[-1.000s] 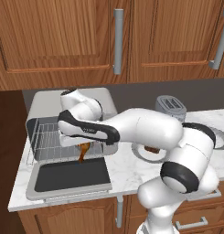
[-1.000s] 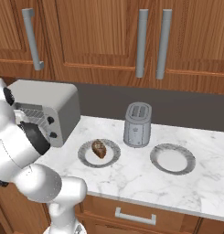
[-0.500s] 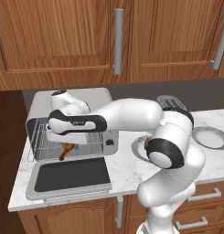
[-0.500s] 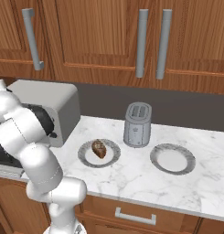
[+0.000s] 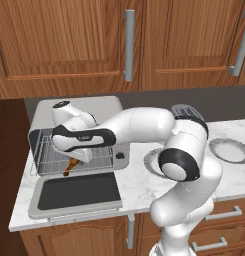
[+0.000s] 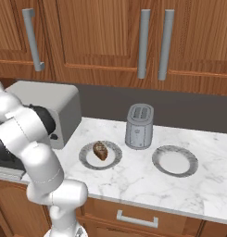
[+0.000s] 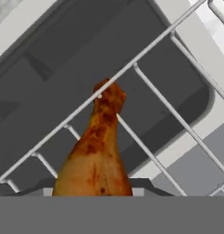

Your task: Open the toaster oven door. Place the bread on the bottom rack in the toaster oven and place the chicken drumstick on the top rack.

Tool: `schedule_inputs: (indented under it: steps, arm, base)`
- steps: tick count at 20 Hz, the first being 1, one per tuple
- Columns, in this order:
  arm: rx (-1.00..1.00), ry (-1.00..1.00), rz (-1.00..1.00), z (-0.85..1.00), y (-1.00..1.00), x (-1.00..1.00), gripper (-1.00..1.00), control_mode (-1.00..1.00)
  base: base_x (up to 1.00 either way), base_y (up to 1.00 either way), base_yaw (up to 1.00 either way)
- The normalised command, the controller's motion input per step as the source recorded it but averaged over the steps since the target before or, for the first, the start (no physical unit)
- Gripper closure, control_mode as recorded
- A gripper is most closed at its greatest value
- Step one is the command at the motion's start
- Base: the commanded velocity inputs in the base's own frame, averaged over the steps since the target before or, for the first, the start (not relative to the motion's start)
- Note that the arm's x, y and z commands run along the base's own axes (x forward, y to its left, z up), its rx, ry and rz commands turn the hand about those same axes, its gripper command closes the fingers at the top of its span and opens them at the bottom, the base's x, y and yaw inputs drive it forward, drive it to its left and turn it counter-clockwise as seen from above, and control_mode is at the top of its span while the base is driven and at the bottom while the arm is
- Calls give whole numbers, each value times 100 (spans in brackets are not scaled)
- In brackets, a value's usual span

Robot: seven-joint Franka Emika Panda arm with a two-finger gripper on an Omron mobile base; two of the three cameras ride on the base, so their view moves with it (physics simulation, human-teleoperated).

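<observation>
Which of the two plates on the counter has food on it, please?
The plate left of the toaster; it holds the bread. The plate to the right is bare.

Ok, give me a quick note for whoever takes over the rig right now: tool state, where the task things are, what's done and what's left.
Tool: shut on the chicken drumstick, at the open front of the toaster oven.
Toaster oven door: fully open, lying flat.
Drumstick: thin end against the wire racks; not released yet, and which rack it meets cannot be told.
Bread: on the near plate on the counter, left of the toaster.
Done: door opened, drumstick picked up.
Left: set the drumstick on the top rack, then put the bread on the bottom rack.
</observation>
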Motion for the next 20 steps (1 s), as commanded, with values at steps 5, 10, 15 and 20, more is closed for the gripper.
schedule_inputs:
  steps: [5, 10, 15, 20]
  arm:
    - [12, -9, -27, 19, 0, 1, 100, -100]
    - [21, 0, -28, 56, -5, -24, 100, -100]
    - [16, -5, -29, 60, 0, -2, 100, -100]
    - [7, -3, -27, -6, 2, 5, 100, -100]
  base:
    - [0, 0, 0]
    - [0, 0, 0]
    - [0, 0, 0]
    - [0, 0, 0]
